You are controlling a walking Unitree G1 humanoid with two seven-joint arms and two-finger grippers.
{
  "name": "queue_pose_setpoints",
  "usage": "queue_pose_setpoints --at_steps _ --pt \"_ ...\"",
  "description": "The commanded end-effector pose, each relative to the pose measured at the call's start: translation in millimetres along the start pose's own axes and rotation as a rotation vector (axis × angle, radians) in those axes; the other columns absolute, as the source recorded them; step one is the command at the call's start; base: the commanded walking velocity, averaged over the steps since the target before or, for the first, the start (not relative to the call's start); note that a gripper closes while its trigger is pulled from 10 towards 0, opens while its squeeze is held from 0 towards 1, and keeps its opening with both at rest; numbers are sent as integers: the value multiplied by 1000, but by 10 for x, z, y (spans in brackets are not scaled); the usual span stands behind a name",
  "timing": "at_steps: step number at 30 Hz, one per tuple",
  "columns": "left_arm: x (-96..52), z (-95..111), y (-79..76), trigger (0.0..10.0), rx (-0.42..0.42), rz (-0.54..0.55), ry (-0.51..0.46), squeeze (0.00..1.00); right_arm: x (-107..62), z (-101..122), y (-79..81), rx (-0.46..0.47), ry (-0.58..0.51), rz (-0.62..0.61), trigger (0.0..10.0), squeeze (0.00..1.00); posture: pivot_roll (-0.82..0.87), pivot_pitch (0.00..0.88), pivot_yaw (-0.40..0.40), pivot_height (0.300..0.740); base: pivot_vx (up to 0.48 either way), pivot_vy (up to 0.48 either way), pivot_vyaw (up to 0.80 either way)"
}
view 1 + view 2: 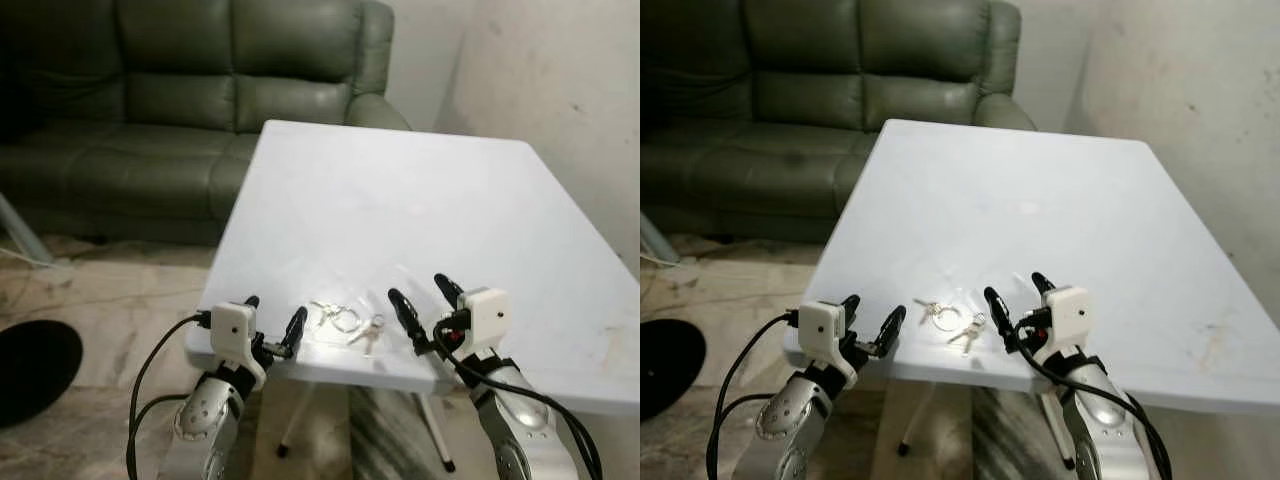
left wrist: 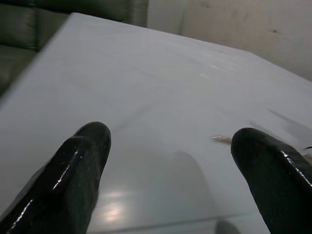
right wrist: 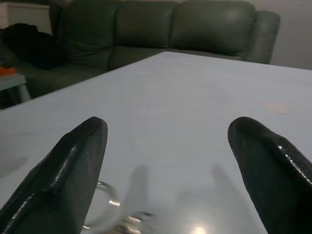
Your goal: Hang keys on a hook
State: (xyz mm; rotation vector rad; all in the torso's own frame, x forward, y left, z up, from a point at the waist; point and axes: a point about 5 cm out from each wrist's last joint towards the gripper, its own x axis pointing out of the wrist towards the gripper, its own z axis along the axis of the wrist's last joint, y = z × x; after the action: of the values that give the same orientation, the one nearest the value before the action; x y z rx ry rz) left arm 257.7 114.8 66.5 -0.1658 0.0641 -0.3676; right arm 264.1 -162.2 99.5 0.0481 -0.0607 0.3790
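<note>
Left end effector (image 1: 272,321) is seen at the near edge of the table (image 1: 400,210), near its left corner, fingers spread wide apart and nothing held between them. In the left wrist view the two black fingertips (image 2: 78,165) are seen parted over the bare white surface.

Right end effector (image 1: 425,303) is seen just inboard of the same near edge, to the right of the left one. Its fingers are likewise spread wide, and nothing is gripped.

Keys (image 1: 345,322) are found lying flat on the table close to the near edge, between the two end effectors and touched by neither. A ring with small silver keys fanned from it can be made out; the key count cannot be told. In the right wrist view the ring (image 3: 105,207) is seen just beside one fingertip, low between the open fingers.

Beyond the keys, the white table top is seen to run on toward the far edge, with faint marks noted near the right side.

Past the table's far left corner a dark green sofa (image 1: 190,90) is recorded. A pale wall (image 1: 560,90) is seen along the right. A black round object (image 1: 30,370) is noted on the floor (image 1: 110,290) at far left; what it is cannot be told.
</note>
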Motion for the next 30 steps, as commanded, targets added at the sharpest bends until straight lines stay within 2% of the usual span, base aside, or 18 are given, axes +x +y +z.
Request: queue_pose_setpoints --at_steps 1,13,15,30 --pt "7 32 27 10000 2 10 -4 0 1 51 -4 -8 -24 -2 10000 0 -18 6 -61 740 0 454 0" --pt "25 29 21 10000 -3 16 -4 0 -5 51 32 2 -28 0 10000 0 -17 0 -67 740 0 423 0" --pt "25 29 29 10000 23 24 -2 0 -5 53 32 4 -28 2 10000 0 -17 0 -68 740 0 0 0" --pt "16 28 30 10000 20 33 -3 0 -9 71 35 8 -29 5 10000 0 -22 6 -71 740 0 0 0"
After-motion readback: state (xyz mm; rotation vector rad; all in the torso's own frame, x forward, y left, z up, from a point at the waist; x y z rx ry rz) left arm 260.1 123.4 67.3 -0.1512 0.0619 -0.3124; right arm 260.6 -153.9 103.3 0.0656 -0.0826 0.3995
